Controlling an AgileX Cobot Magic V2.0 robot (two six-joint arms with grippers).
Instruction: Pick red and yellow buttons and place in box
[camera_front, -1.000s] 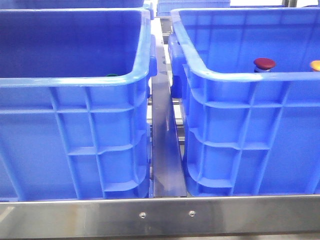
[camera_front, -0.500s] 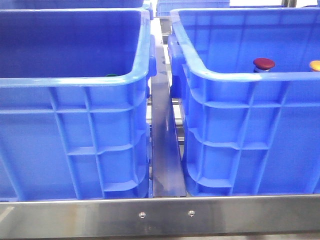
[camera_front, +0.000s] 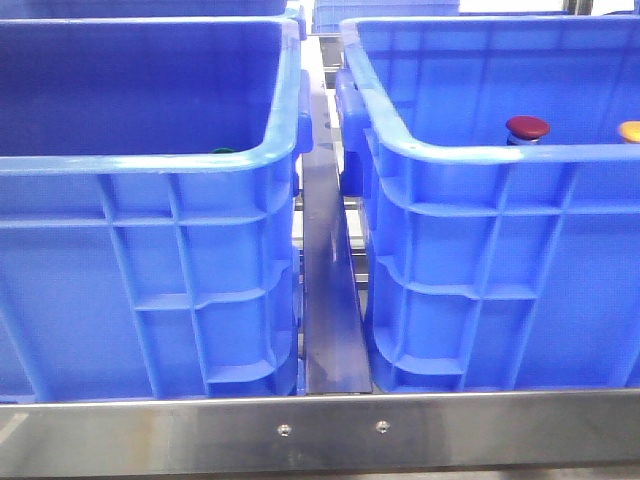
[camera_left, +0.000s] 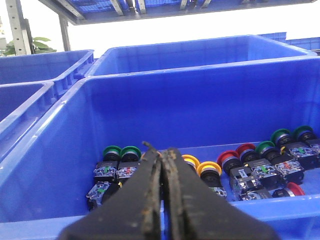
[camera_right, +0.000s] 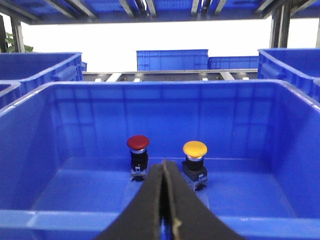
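Observation:
A dark red button (camera_front: 528, 127) and a yellow button (camera_front: 630, 131) stand upright, side by side, inside the right-hand blue box (camera_front: 480, 152). In the right wrist view the red button (camera_right: 137, 142) and the yellow button (camera_right: 194, 149) rest on that box's floor (camera_right: 75, 185), just beyond my right gripper (camera_right: 165, 162). That gripper is shut and holds nothing. My left gripper (camera_left: 161, 151) is also shut and empty, hovering at the near rim of the other blue crate (camera_left: 175, 110). Neither gripper shows in the front view.
The left crate (camera_front: 150, 160) holds several push buttons on contact blocks: green ones (camera_left: 120, 151), yellow-ringed ones (camera_left: 208, 169) and red ones (camera_left: 227, 156). A steel rail (camera_front: 330, 300) runs between the two crates. More blue crates (camera_right: 172, 59) stand behind, under a shelf.

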